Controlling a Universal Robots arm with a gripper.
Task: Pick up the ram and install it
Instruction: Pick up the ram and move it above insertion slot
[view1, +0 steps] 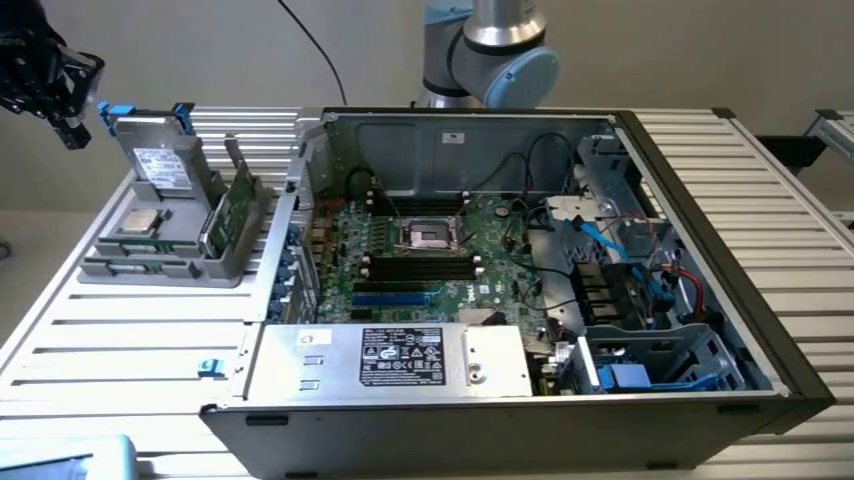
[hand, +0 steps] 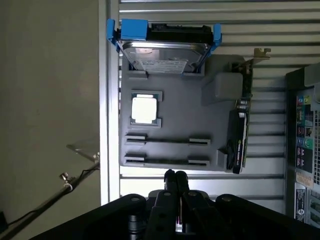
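slatted table holds a grey tray; the closed, empty gripper hangs upper left of frame, the ram seemingly edge-on in the tray, down-right of it, long axis crosswise.

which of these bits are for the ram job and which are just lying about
for the job:
ram, seemingly edge-on in the tray
gripper, shut, empty, near the tray
motherboard

lying about:
drive
cpu
card
power supply

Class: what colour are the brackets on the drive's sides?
Blue; the brackets show best in the wrist view.
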